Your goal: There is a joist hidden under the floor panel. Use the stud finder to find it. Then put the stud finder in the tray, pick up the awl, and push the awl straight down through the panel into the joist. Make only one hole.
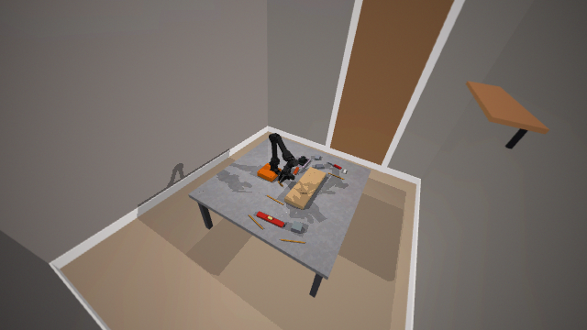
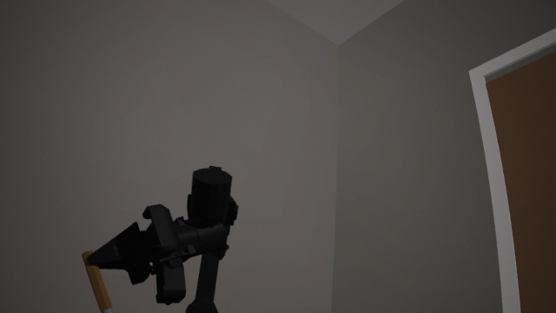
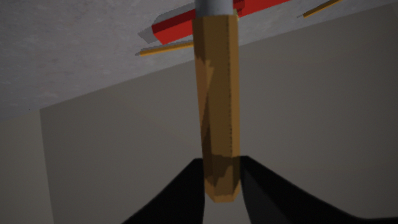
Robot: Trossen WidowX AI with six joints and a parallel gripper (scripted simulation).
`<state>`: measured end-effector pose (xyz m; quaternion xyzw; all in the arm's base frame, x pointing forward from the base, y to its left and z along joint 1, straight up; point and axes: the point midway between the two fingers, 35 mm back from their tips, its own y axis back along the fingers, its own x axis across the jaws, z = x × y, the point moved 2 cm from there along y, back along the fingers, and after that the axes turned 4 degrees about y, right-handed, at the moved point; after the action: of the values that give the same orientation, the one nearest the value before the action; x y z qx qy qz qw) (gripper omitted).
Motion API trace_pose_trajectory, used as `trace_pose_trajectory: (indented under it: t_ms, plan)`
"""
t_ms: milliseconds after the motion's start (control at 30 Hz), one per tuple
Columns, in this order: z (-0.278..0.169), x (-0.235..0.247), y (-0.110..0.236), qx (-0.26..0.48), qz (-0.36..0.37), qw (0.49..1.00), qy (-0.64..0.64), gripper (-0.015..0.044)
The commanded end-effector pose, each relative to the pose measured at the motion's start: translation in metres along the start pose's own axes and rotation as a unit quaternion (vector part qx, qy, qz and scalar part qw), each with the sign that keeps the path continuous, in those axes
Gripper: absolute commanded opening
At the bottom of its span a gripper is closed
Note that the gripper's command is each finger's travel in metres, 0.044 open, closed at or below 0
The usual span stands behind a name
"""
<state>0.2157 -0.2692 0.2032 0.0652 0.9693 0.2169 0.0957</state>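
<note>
Claw [image 3: 222,172]: clenched on the butt end of the awl's wooden handle, dark fingers pressing it from both sides.
Awl [image 3: 216,100]: held off the tabletop, tan handle running away from the claw to a grey metal collar; tip out of the wrist view. From the exterior view, handle [image 2: 96,283] hanging tilted below the claw [image 2: 89,260], grey collar at the bottom edge.
Arm [image 1: 280,153]: rooted near the far left edge of the tabletop, bent over toward the floor panel.
Tabletop [image 1: 229,202]: grey, mottled with shadows.
Floor panel [image 1: 305,187]: pale wooden board lying flat, lengthwise from the far edge toward the middle, just right of the arm.
Arm's base: orange, near the far left edge.
Level [image 1: 271,219]: red bar toward the near edge; also seen past the awl in the wrist view [image 3: 175,27].
Pencils [image 1: 275,199]: thin orange sticks scattered between panel and near edge.
Grey block [image 1: 298,226]: just right of the red level.
</note>
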Motion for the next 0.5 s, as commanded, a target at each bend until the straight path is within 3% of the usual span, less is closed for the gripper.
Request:
trace_pose_trajectory:
  t_ms: [0, 267, 467]
  plan:
    - [-0.005, -0.005, 0.014, 0.047, -0.008, 0.998, 0.042, 0.0000]
    - [-0.014, -0.012, 0.044, 0.128, -0.007, 0.986, 0.107, 0.0000]
    - [0.001, -0.028, 0.039, 0.091, -0.008, 0.992, 0.086, 0.0000]
